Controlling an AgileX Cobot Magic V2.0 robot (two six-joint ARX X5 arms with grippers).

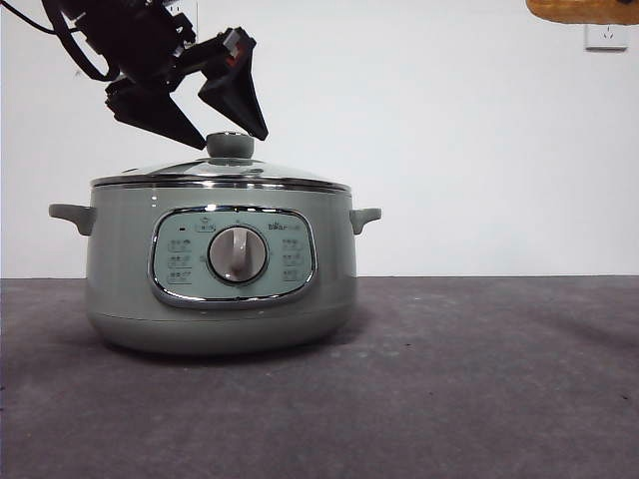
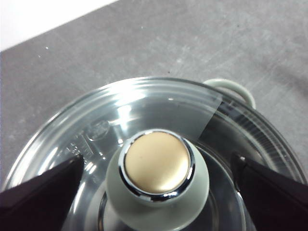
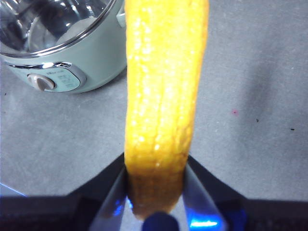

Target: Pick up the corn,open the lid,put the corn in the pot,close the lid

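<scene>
The sage-green pot (image 1: 120, 269) stands left of centre on the dark table. The glass lid (image 1: 220, 175) sits shut on it, and its knob (image 1: 230, 147) points up. My left gripper (image 1: 231, 138) hovers just above the knob, open, with one jaw on each side. In the left wrist view the gold-topped knob (image 2: 156, 166) lies between the spread jaws of the left gripper (image 2: 157, 161), which do not touch it. My right gripper (image 3: 156, 178) is shut on the yellow corn (image 3: 163, 86) and holds it high to the pot's right. The corn (image 1: 584, 10) just shows at the top right corner.
One pot handle (image 2: 231, 89) juts out beyond the lid rim. A white wall socket (image 1: 606, 37) is on the back wall at far right. The grey table (image 1: 479, 379) stretches to the right of the pot (image 3: 96, 67).
</scene>
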